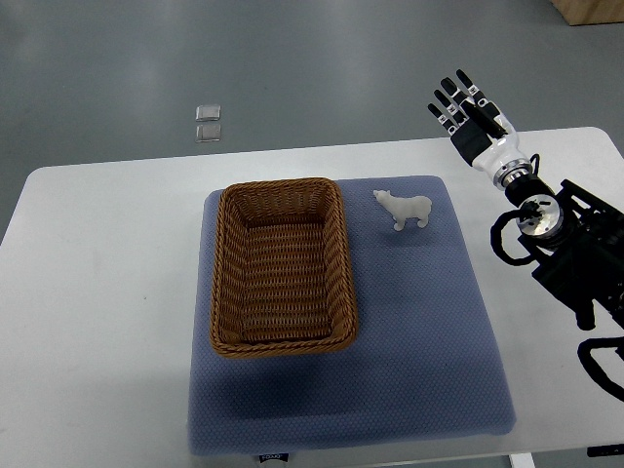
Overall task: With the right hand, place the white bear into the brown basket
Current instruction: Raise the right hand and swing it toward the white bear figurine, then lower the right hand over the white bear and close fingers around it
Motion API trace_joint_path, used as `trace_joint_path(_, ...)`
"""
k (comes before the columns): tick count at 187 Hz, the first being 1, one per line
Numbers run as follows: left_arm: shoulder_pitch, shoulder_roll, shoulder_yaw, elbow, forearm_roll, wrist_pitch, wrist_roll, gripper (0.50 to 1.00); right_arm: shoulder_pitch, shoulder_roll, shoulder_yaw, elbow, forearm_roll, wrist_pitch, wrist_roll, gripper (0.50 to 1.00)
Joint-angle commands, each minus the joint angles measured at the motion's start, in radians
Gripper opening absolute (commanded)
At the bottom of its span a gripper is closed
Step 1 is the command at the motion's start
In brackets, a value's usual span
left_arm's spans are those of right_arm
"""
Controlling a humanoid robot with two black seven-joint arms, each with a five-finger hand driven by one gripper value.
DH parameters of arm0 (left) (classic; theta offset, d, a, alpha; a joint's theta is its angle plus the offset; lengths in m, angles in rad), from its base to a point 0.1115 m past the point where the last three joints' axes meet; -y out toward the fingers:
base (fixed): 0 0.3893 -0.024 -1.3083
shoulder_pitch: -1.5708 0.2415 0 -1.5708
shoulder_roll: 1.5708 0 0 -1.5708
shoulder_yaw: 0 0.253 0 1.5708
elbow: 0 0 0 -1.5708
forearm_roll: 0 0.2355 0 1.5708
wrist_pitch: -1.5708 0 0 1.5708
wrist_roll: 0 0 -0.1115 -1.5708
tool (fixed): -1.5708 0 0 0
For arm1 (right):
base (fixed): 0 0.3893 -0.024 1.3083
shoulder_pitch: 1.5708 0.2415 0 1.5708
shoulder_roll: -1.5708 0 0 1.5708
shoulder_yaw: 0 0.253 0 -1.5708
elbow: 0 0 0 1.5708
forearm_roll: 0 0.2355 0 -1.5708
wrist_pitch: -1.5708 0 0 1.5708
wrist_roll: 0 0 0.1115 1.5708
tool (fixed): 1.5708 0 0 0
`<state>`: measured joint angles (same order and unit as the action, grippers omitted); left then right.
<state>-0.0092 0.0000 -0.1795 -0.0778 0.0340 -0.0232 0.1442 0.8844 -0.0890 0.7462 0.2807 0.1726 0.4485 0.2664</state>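
Note:
A small white bear stands upright on the blue mat, just right of the brown wicker basket. The basket is rectangular and holds nothing. My right hand hovers over the table's far right part, above and to the right of the bear, apart from it. Its fingers are spread straight and hold nothing. The black right arm comes in from the right edge. No left arm shows.
The mat lies on a white table with bare surface on the left. Two small clear squares lie on the grey floor beyond the table. A wooden corner shows at the top right.

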Motion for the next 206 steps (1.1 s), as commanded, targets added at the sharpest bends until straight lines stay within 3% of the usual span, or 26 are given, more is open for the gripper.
trace_joint_path(1, 0.0, 0.0, 0.002, 0.0, 0.0, 0.0, 0.0, 1.0, 0.001, -0.002, -0.001, 0.0, -0.001, 0.009, 0.002, 0.944)
trace_joint_path(76, -0.002, 0.0, 0.002, 0.0, 0.0, 0.0, -0.002, 1.0, 0.019, 0.0, -0.01, 0.029, -0.067, 0.01, -0.021, 0.94)
trace_joint_path(108, -0.002, 0.0, 0.003, 0.0, 0.0, 0.0, -0.002, 1.0, 0.071, -0.043, -0.027, 0.071, -0.248, 0.002, -0.081, 0.94)
trace_joint_path(155, -0.002, 0.0, 0.003, 0.0, 0.0, 0.0, -0.002, 1.0, 0.231, -0.086, -0.274, 0.072, -0.697, 0.016, -0.13, 0.94)
trace_joint_path(173, 0.0, 0.0, 0.003, 0.0, 0.0, 0.0, -0.002, 1.0, 0.324, -0.112, -0.387, 0.087, -0.826, 0.065, -0.136, 0.942)
trace_joint_path(206, 0.0, 0.0, 0.003, -0.004, 0.003, -0.001, -0.002, 1.0, 0.436, -0.193, -0.605, 0.259, -0.993, 0.104, -0.174, 0.942)
